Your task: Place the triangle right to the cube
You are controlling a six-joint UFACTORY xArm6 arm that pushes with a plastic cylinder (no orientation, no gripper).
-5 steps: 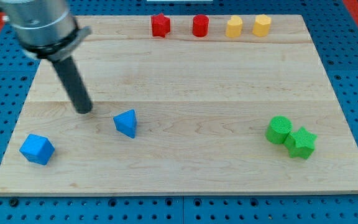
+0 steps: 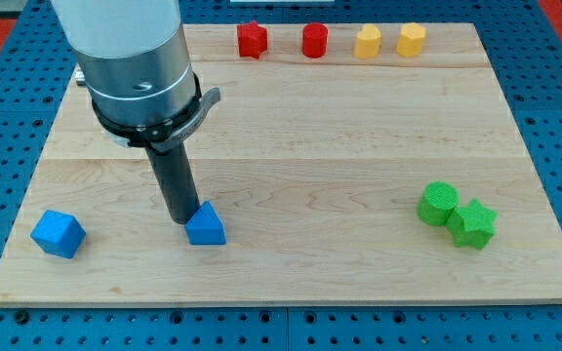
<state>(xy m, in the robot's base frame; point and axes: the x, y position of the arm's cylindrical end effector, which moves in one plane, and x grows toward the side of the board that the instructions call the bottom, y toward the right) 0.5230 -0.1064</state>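
The blue triangle (image 2: 206, 225) lies on the wooden board (image 2: 291, 146) at the lower left of middle. The blue cube (image 2: 58, 234) sits near the board's bottom left corner, well to the left of the triangle. My tip (image 2: 180, 220) stands at the triangle's upper left edge, touching it or nearly so. The arm's grey body hangs over the board's upper left.
A red star block (image 2: 252, 40), a red cylinder (image 2: 314, 41) and two yellow blocks (image 2: 367, 42) (image 2: 411, 39) line the board's top edge. A green cylinder (image 2: 439, 203) and a green star block (image 2: 473, 223) sit together at the right.
My tip has moved right and down, from left of the triangle to its upper left edge. The triangle has shifted down and slightly right and has turned. The cube has not moved.
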